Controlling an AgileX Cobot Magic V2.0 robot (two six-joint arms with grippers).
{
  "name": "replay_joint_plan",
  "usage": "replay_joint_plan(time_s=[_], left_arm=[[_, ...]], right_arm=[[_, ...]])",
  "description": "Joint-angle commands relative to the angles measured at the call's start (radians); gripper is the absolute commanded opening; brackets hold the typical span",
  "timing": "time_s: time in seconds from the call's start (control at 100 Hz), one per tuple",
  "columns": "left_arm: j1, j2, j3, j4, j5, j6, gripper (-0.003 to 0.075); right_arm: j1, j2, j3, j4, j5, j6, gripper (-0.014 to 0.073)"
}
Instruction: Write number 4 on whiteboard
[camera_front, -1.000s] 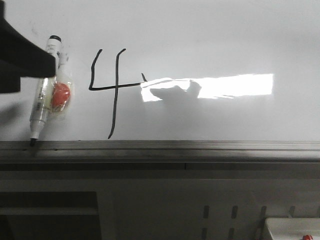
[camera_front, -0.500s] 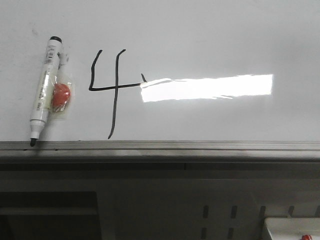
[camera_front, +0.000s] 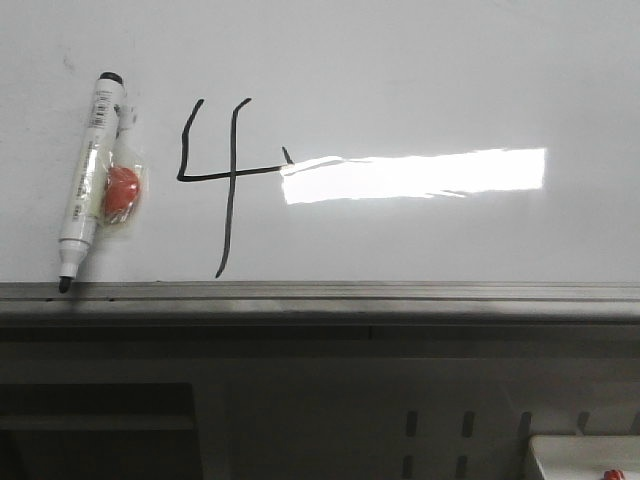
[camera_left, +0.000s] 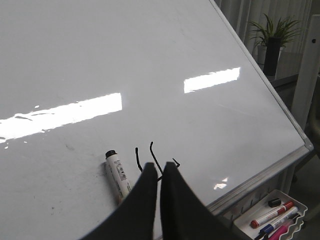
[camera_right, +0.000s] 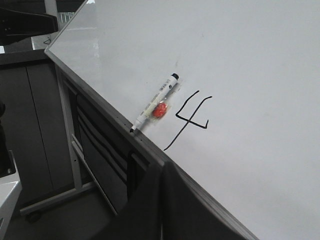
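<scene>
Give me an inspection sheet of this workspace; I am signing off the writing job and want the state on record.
Surface: large glossy white whiteboard, faint smudges, bright rectangular light reflection, grey metal bottom rail.
Job's things: thin black hand-drawn number 4, complete, left of the reflection.
Clutter: white black-capped marker lying on the board, uncapped tip at the rail; small orange-red piece in clear wrap beside it.
Grippers: left gripper shut, empty; right gripper shut, empty; both off the board.
Cables: nothing seen.
Surroundings: tray of coloured markers below the board; potted green plant behind.
</scene>
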Motion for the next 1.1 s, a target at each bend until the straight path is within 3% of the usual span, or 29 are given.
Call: replay_joint_plan(time_s=[0.0,0.15,0.32,0.42,0.52,0.69,1.09], left_arm=[[0.002,0.013,-0.016,0.004,-0.080,-0.002,-0.0020],[0.085,0.003,0.059,0.240,-0.068,-0.002,-0.0020],[0.380,-0.060,0.213,0.046,-0.086,-0.058,-0.0020],[0.540,-0.100,0.285,0.022,-0.067,-0.058,-0.0020],[0.634,-0.098,0.328,0.022,-0.027,-0.057,-0.0020],[0.689,-0.098,0.398,0.022,-0.045,-0.057,-0.0020],[0.692,-0.098,0.396,0.022,-0.045,-0.057,-0.0020]], right_arm=[[-0.006,0.009,-0.023,0.009,-0.074,-0.005,-0.0064],[-0.006,0.009,-0.023,0.009,-0.075,-0.005,-0.0064],[-0.006,0.009,-0.023,0.009,-0.075,-0.005,-0.0064],[-0.006,0.009,-0.023,0.009,-0.075,-0.005,-0.0064],[-0.006,0.009,-0.023,0.009,-0.075,-0.005,-0.0064],[-0.006,0.009,-0.023,0.009,-0.075,-0.005,-0.0064],[-0.006,0.009,-0.023,0.009,-0.075,-0.005,-0.0064]])
